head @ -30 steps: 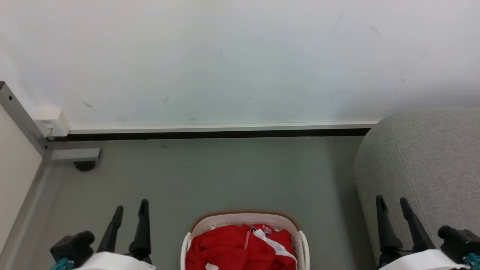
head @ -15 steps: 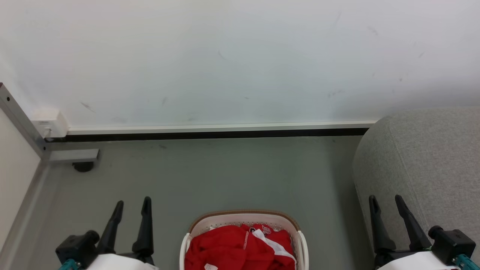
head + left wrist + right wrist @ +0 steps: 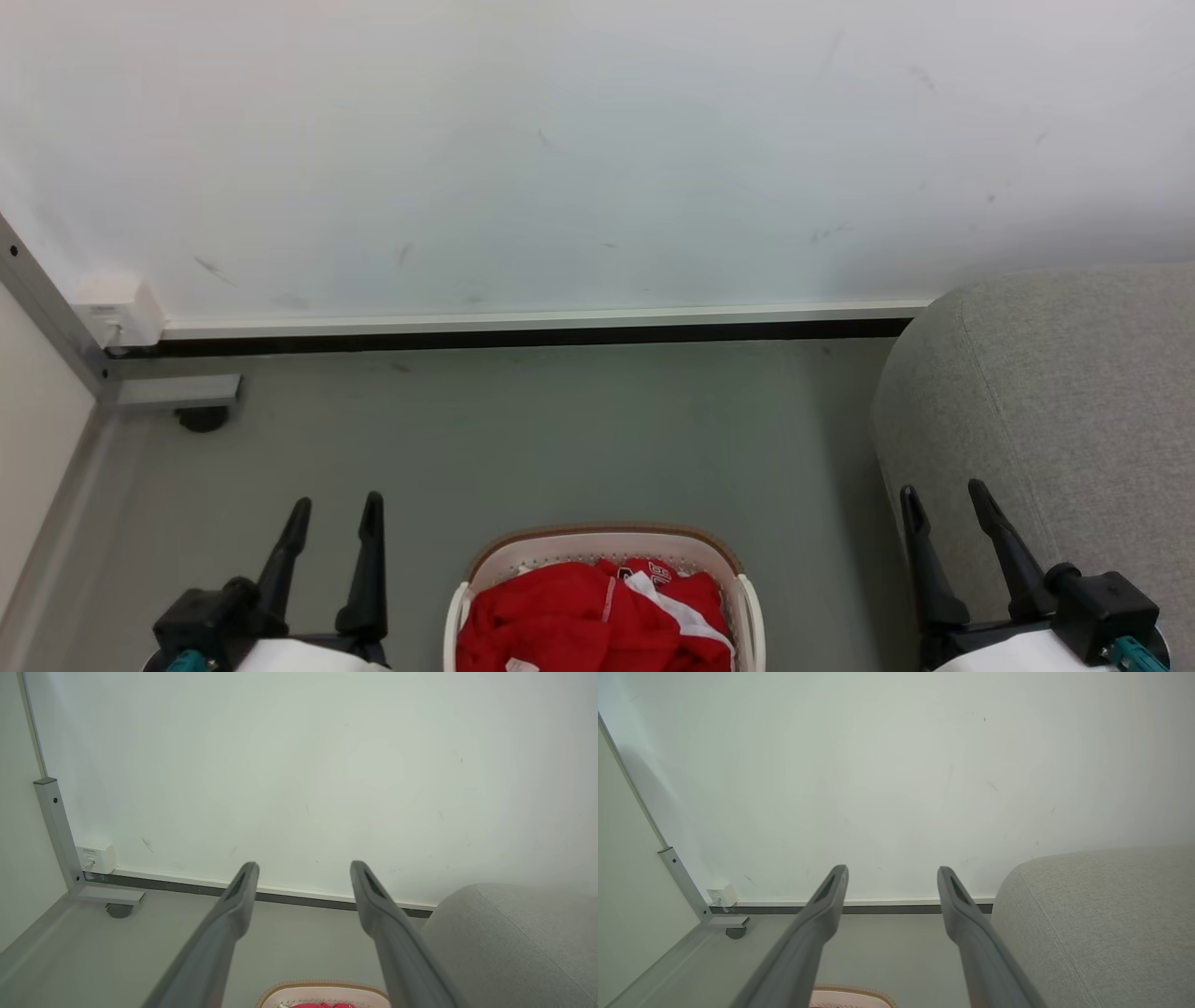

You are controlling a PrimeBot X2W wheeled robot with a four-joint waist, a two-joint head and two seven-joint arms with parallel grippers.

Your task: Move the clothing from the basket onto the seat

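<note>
- One crumpled heap of red clothing (image 3: 579, 621), white trim showing, lies in the basket (image 3: 607, 539), white with a brown rim.
- Grey woven seat (image 3: 1055, 392) stands to its right, apart.
- Both the left gripper (image 3: 337, 501) and right gripper (image 3: 943, 489) gape wide, empty.

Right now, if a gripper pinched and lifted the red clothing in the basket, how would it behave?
Probably floppy: the red clothing lies crumpled in the basket, so it should drape from a pinch. Likely light, looking like thin fabric. Its folds overlap, so one pinch may lift extra cloth.
</note>
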